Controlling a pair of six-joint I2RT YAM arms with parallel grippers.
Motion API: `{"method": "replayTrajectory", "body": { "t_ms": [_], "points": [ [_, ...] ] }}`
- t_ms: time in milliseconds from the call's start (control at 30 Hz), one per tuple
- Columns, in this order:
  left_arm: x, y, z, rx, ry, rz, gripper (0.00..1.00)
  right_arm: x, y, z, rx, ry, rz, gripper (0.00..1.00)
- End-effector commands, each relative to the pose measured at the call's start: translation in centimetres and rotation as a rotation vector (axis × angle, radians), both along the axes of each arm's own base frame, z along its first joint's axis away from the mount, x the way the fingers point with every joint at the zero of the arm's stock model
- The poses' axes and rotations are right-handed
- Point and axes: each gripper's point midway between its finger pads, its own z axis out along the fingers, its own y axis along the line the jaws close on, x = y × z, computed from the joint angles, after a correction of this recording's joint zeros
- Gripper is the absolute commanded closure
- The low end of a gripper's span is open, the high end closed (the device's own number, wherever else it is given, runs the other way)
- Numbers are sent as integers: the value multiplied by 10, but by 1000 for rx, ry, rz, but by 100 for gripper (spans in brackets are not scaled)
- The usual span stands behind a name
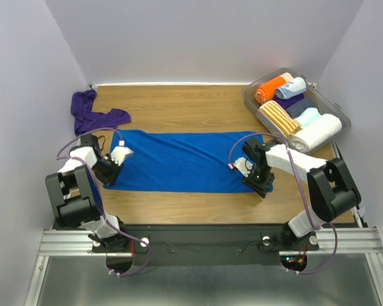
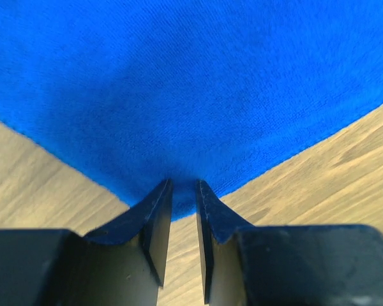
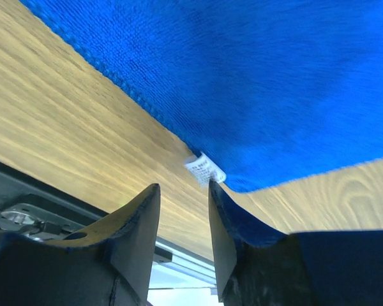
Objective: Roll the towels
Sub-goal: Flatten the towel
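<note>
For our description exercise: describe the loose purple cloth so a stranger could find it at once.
On the wooden table, look to the far left corner, beyond the flat blue towel. The purple towel lies there in a crumpled heap. It alone is neither spread flat nor rolled in the clear bin at the far right.

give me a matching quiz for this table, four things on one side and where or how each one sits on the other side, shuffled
Things:
1. blue towel
2. purple towel
3. clear bin
4. white tag

Place or state:
a. crumpled at the far left corner of the table
b. on a corner of the blue towel
c. spread flat in the middle of the table
d. far right, holding rolled towels

Pairs: 1-c, 2-a, 3-d, 4-b
</note>
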Motion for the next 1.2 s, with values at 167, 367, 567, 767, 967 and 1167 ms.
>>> {"method": "replayTrajectory", "body": {
  "t_ms": [167, 367, 567, 767, 967, 1167],
  "points": [
    [-36, 24, -32, 130, 74, 12, 71, -15, -4, -21, -14, 98, 27, 63],
    [-60, 38, -26, 141, 104, 10, 72, -45, 4, -12, 49, 243, 35, 69],
    [-64, 33, -13, 127, 87, -34, 69, -67, 13, 10, 125, 327, 67, 73],
    [-37, 22, 37, 43, -13, -58, 64, -7, 49, 63, 247, 98, 62, 72],
    [-6, 22, 63, 1, -95, -25, 63, 23, 64, 63, 261, 51, 37, 73],
    [11, 30, 47, 11, -120, 37, 63, 26, 48, 13, 160, 56, 18, 74]
  ]
}}
